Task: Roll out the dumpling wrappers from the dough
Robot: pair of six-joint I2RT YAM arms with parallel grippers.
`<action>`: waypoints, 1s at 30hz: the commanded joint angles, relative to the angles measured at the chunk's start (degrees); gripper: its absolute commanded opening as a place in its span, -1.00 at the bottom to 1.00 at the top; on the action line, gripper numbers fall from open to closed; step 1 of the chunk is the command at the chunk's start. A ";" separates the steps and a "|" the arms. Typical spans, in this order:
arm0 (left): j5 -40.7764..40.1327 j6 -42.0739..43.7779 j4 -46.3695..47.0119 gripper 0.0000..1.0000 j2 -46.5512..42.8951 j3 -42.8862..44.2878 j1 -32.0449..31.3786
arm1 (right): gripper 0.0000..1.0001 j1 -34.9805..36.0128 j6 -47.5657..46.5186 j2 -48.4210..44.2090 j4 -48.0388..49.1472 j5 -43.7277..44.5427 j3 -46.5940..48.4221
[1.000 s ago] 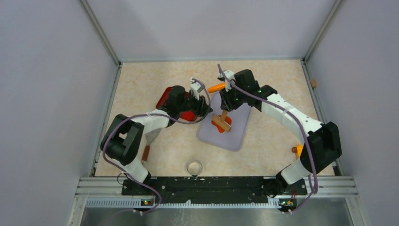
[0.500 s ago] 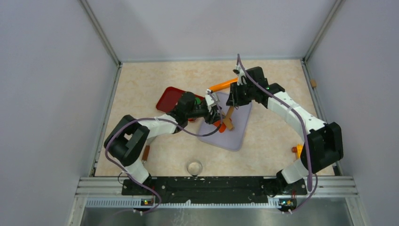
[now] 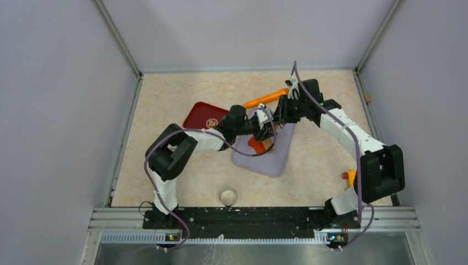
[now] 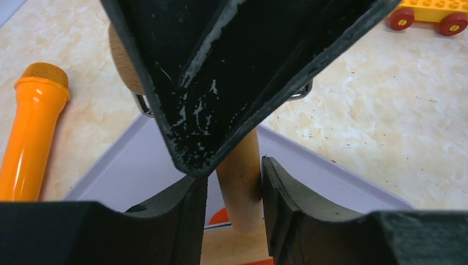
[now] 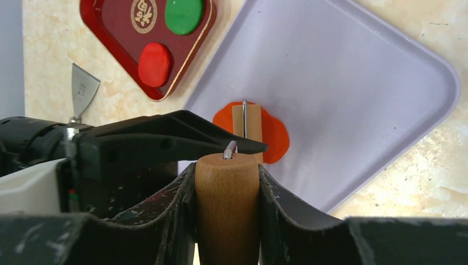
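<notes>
The right gripper (image 5: 226, 174) is clenched on the round light-wood upper roller of a small double-ended wooden roller tool, its two black pads pressed against either side of that roller. A bent metal wire comes out of that roller's end and leads to the handle, which has the short wooden lower roller head (image 5: 246, 122) at its other end. The head lies on the thin flat orange-red clay dumpling wrapper (image 5: 274, 135). The left gripper (image 4: 234, 176) straddles the tool's handle lower down. Its jaws are parted: one pad touches the wood and a narrow gap shows at the other, so it is not clamped. In the right wrist view one of its long black fingers crosses just in front of the upper roller's tip. The wrapper sits on the pale lavender rectangular plastic tray (image 5: 353, 83), near the tray's edge on the left arm's side. Just beside that edge is a dark red rounded tray (image 5: 105, 22) holding a green clay disc and a red clay disc, apart from one another, with a gold emblem printed on its floor. A metal scraper blade (image 5: 83, 88) lies on the beige marbled tabletop (image 3: 165, 99) near the red tray. An orange toy microphone (image 3: 266, 99) lies beyond the lavender tray, and a small clear glass jar (image 3: 228, 196) stands near the table's front edge.
</notes>
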 commanded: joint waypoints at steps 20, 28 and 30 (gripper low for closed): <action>2.11 2.04 -2.70 -1.00 0.07 4.48 -0.39 | -0.49 -2.48 -9.18 -0.91 -8.54 -6.42 1.10; 2.70 -3.67 -3.71 -1.00 1.34 6.26 0.68 | -1.00 -2.53 -8.26 0.34 -9.05 -6.93 1.99; 3.60 -5.89 -3.41 -1.00 1.56 6.22 1.27 | -1.00 -2.56 -7.68 1.39 -9.61 -7.08 2.79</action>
